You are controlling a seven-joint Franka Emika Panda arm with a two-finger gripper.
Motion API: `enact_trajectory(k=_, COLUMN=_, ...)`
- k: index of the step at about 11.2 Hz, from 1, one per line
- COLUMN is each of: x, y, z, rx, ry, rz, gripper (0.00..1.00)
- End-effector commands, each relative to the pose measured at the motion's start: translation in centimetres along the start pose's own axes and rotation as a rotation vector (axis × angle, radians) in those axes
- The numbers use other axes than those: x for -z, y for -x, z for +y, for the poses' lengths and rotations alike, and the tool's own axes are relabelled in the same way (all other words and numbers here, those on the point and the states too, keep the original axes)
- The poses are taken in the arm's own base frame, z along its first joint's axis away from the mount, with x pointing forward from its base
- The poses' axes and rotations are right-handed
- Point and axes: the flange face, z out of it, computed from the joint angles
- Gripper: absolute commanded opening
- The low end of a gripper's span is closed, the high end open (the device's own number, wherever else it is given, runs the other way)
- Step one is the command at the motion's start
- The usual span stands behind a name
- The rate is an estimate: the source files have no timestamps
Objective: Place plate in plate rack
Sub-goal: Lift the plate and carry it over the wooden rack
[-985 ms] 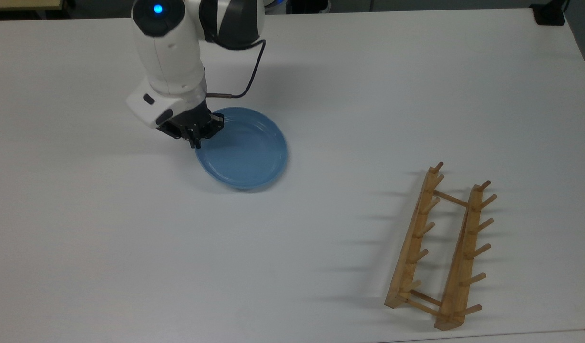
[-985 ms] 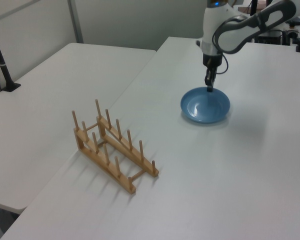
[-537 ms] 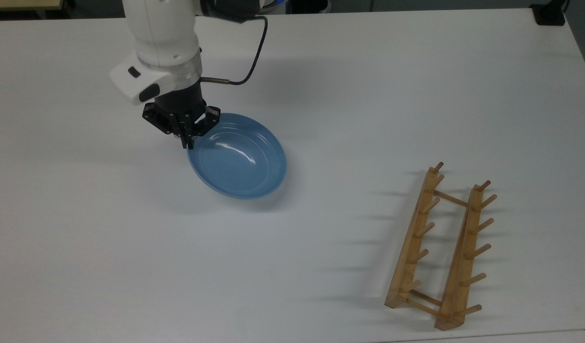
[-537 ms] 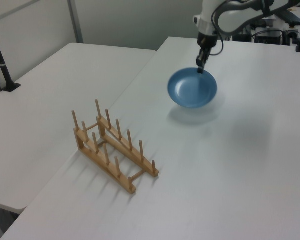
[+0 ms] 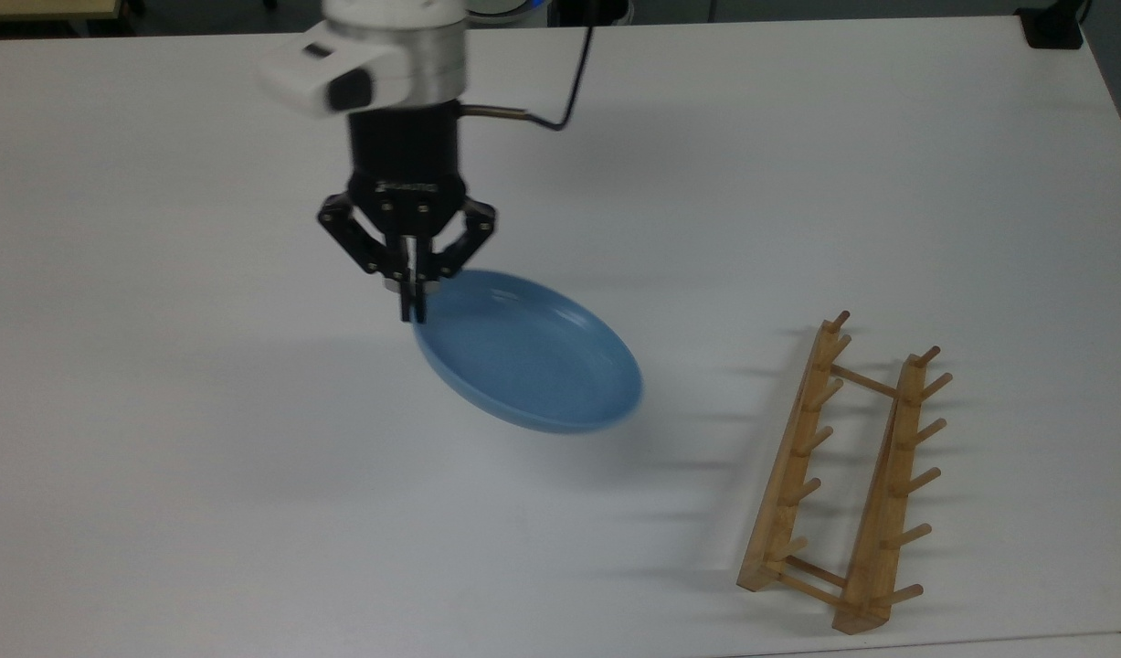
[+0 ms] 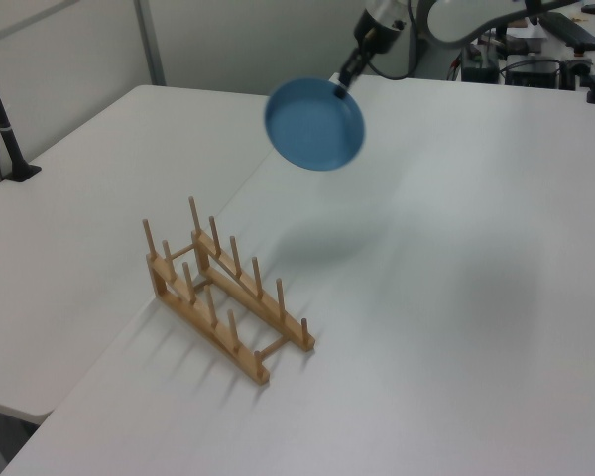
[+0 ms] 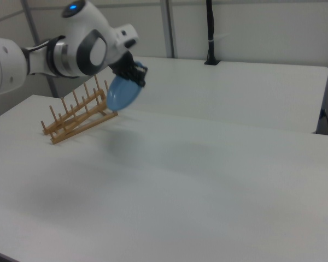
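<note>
Now the gripper (image 5: 412,306) is pinched tight on the plate's (image 5: 533,361) rim — dish hanging tilted, clear above the tabletop's (image 5: 158,411) middle. Plate rack (image 5: 843,475) sits near the top view's lower-right corner, rails running toward that near edge — the plate must meet them crosswise.

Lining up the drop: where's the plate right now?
The plate hangs tilted above the table, held at its rim by the gripper, on the top view's left of the rack.
</note>
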Motion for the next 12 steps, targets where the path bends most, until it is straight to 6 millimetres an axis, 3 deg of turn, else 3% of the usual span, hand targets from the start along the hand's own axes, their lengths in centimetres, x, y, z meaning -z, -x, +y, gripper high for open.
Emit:
enact_trajectory(k=1, x=1.6, y=-2.1, z=-7.6, rx=0.136, ry=0.070, rz=0.278, gripper=0.00)
enact_trajectory(k=5, x=1.2, y=-3.8, z=-13.8, rx=0.229, ry=0.157, rz=0.476, gripper=0.00)
enact_trajectory(k=9, x=2.0, y=-4.4, z=-21.5, rx=0.337, ry=0.186, rz=0.657, gripper=0.00)
enact_trajectory(k=12, x=-2.3, y=-3.8, z=-25.0, rx=0.413, ry=0.238, rz=0.738, gripper=0.00)
